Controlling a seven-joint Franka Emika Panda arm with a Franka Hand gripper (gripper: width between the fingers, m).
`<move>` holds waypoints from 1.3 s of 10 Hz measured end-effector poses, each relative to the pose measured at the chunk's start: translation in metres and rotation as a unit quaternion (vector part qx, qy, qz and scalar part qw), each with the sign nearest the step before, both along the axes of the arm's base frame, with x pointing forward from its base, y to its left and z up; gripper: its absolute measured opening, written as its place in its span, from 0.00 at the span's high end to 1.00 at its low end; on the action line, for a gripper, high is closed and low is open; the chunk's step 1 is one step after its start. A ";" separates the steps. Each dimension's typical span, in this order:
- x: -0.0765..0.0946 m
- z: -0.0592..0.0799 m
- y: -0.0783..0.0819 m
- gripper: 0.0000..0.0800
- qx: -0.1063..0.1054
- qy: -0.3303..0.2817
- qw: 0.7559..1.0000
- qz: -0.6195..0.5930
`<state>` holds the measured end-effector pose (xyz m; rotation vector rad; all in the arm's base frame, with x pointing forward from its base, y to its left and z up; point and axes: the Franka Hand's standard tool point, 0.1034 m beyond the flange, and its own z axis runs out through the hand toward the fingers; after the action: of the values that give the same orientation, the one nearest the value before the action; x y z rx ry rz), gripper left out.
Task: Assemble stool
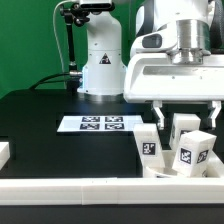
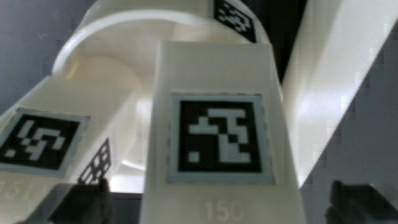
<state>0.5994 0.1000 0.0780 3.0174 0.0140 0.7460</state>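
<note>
Three white block legs with black-and-white tags stand close together at the exterior view's right: one (image 1: 148, 142), one (image 1: 185, 128) and one (image 1: 196, 152). My gripper (image 1: 186, 112) is open, its fingers spread wide on either side of the middle leg. In the wrist view this leg (image 2: 217, 130) stands upright between my dark fingers (image 2: 80, 200), with a gap on each side. A second leg (image 2: 39, 135) leans beside it. The round white seat (image 2: 134, 45) curves behind them.
The marker board (image 1: 100, 123) lies on the black table towards the exterior view's left of the legs. The robot base (image 1: 100, 60) stands at the back. A long white border rail (image 1: 90, 190) runs along the front edge, close to the legs.
</note>
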 end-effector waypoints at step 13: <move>0.006 0.025 -0.002 0.19 -0.002 0.016 1.000 0.016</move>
<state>0.6052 0.0977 0.1031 3.0327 0.0637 0.6995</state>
